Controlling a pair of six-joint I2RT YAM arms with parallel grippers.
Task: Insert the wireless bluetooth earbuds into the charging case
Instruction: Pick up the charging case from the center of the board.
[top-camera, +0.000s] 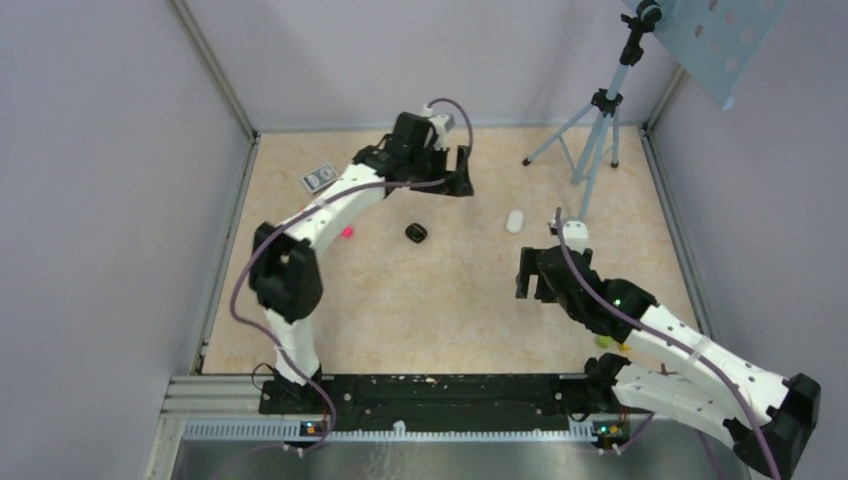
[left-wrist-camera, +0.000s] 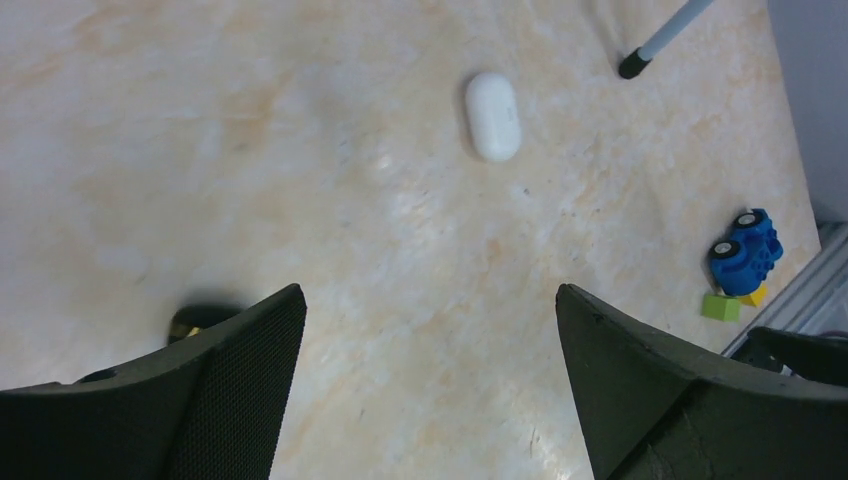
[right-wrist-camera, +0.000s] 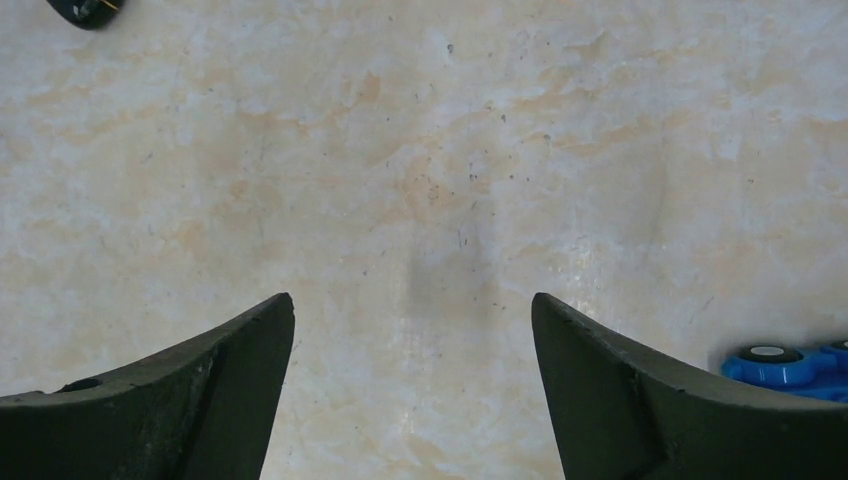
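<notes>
Both tools were off the work. The left gripper (top-camera: 462, 172) hung over the far part of the table (top-camera: 450, 320), jaws spread wide with nothing between them. The right gripper (top-camera: 530, 275) hovered nearer the bases, jaws likewise well apart and empty, with only bare tabletop under it in its own camera. The black case (top-camera: 416, 233) lay on the table between the two, touched by neither (in the left wrist view only a sliver of it peeked out behind one finger (left-wrist-camera: 230, 380)). No earbuds showed loose on the table, and the case was too small in every view to tell whether its lid was up or what sat inside. A white pill-shaped thing (top-camera: 514, 221) lay near the case but apart from it.

My reading was that the inserting step was either finished or paused, since neither gripper carried anything. The next move called for checking the case. If the earbuds were seated, one gripper should steady the base while the other pressed the lid shut, because so small and glossy a thing would likely skid under a one-sided push.
</notes>
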